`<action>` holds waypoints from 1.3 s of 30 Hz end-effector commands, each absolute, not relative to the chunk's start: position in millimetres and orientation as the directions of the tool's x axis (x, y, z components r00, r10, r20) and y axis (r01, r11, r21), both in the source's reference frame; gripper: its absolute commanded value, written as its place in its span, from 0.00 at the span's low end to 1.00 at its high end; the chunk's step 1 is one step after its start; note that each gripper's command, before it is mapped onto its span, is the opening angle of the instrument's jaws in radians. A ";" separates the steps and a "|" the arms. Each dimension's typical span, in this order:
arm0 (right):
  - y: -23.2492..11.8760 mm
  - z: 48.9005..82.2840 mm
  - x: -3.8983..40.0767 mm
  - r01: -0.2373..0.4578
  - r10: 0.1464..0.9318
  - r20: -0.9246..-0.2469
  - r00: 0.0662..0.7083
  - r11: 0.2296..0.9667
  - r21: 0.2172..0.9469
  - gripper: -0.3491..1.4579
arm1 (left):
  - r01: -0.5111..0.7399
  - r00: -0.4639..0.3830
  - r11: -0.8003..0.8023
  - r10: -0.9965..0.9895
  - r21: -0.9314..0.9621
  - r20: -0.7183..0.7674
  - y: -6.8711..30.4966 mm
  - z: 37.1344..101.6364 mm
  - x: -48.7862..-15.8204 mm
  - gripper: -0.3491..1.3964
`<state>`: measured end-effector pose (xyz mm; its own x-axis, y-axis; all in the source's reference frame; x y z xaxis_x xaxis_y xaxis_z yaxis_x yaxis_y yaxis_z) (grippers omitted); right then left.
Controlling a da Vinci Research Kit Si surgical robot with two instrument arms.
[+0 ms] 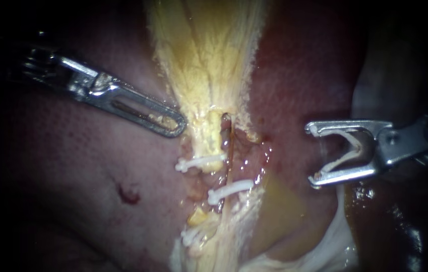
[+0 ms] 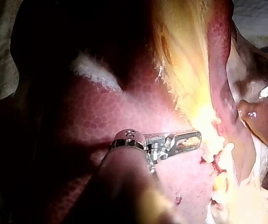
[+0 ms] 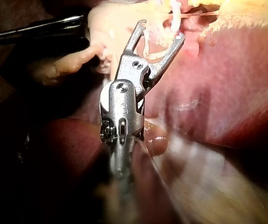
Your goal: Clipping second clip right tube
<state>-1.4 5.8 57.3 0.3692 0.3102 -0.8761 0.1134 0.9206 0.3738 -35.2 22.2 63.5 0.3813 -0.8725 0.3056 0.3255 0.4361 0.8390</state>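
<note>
the right instrument (image 1: pixel 315 153) stands with its jaws spread wide. a white v-shaped loaded clip (image 1: pixel 341 160) is seated between them, one leg lying along each jaw, and the jaw tips touch no tissue. the right tube (image 1: pixel 228 151) is a thin dark strand just beside the thicker yellow tube (image 1: pixel 208 138). it lies well apart from those tips, out ahead of them, with a stretch of red tissue (image 1: pixel 289 100) between. a placed clip (image 1: pixel 230 190) already crosses the right tube lower down (two other clips (image 1: pixel 201 162) sit toward the yellow tube's side, one higher and one lower). the left instrument (image 1: pixel 173 122) rests its tip against the edge of the yellow fibrous tissue (image 1: pixel 208 55); whether it grips anything cannot be made out. the right instrument's shaft fades into the dark at the endoscope view's edge, and in its wrist view the tissue beyond the clip is glare-washed.
</note>
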 end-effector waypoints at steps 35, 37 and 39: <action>4.3 60.1 2.7 0.079 0.414 -0.828 0.378 0.877 0.475 0.47 | 0.339 0.330 0.407 -0.896 0.848 0.298 26.7 56.9 -30.4 0.00; 3.8 61.0 3.4 0.079 0.431 -0.819 0.379 0.867 0.493 0.47 | 0.339 0.330 0.407 -0.896 0.848 0.298 26.7 56.9 -30.4 0.00; 3.3 62.1 4.2 0.083 0.447 -0.810 0.380 0.855 0.511 0.47 | 0.339 0.330 0.407 -0.896 0.848 0.298 26.7 56.9 -30.4 0.00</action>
